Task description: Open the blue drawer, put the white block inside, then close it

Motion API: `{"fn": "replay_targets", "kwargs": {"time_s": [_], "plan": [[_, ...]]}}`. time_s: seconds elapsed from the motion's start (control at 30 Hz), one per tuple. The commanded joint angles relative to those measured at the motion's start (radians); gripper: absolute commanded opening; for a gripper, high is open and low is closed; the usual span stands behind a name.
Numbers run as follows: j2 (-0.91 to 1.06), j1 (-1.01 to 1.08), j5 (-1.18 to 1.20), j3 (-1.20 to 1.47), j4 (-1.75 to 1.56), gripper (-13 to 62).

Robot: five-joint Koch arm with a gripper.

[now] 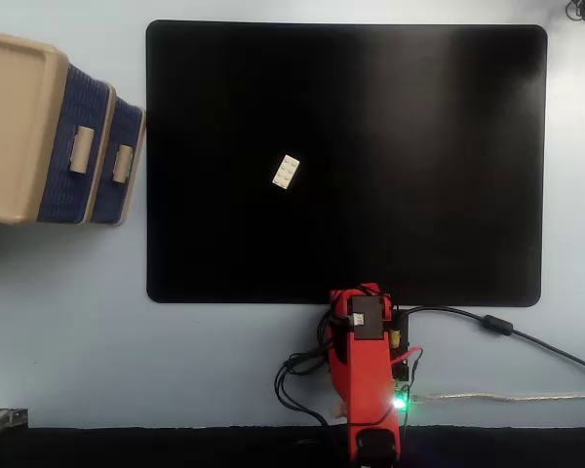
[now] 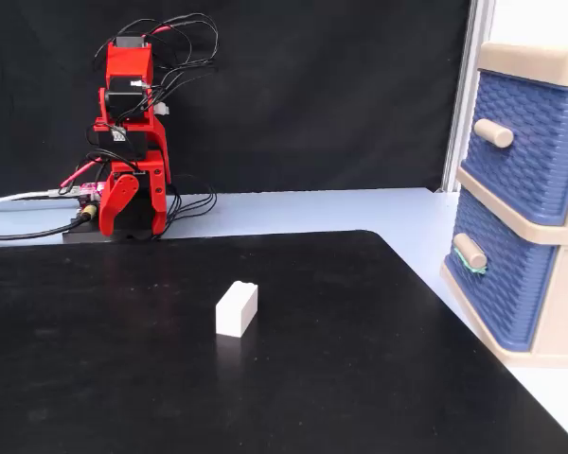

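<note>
Red arm: folded down over its base, the links stacked upright and doubled back; from above it is seen as a narrow red body just off the mat's edge.
Gripper: tucked low at the front of the folded arm, clear of every object. The gripper is part open. Nothing is seen held.
White block: lying on the mat, set aslant, studs visible from above. It is well apart from both the arm and the drawers, and is also seen standing alone.
Blue drawer: the lower of the two, pushed in flush with the frame, beige handle projecting. From above its front is the shorter-looking one.
Upper drawer: also shut, with a matching handle.
Cabinet frame: beige plastic, placed beside the mat on the table.
Mat: black and flat, covering most of the work area.
Table: pale blue surface.
Cables: run from the arm's base across the table; a green light is lit at the base.
Backdrop: black cloth hung behind the arm.
</note>
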Motion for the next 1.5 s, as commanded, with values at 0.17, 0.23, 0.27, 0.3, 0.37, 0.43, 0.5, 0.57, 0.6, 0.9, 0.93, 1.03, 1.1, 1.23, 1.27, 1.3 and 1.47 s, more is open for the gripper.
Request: {"fn": "replay_targets", "kwargs": {"time_s": [0.17,0.23,0.27,0.3,0.37,0.43,0.5,0.57,0.6,0.9,0.93,1.03,1.1,1.23,1.27,1.3,1.47], "plan": [[0.067,0.005,-0.006,0.009,0.155,34.4],[0.067,0.005,-0.006,0.009,0.155,34.4],[0.067,0.005,-0.006,0.009,0.155,34.3],[0.067,0.005,-0.006,0.008,0.155,34.2],[0.067,0.002,-0.006,0.0,0.153,34.2],[0.067,0.003,-0.003,-0.054,0.164,34.0],[0.067,0.002,0.002,-0.186,0.173,33.9],[0.067,0.003,0.008,-0.324,0.173,33.9],[0.066,0.002,0.011,-0.405,0.17,33.9],[-0.173,-0.469,0.552,-0.71,-0.163,33.9],[-0.225,-0.56,0.67,-0.704,-0.252,33.9],[-0.383,-0.758,0.994,-0.698,-0.583,33.9],[-0.456,-0.81,1.15,-0.689,-0.799,33.9],[-0.594,-0.825,1.404,-0.629,-1.207,33.8],[-0.614,-0.825,1.445,-0.606,-1.296,33.8],[-0.64,-0.827,1.485,-0.586,-1.387,33.7],[-0.856,-0.851,1.597,-0.534,-1.914,33.6]]}}
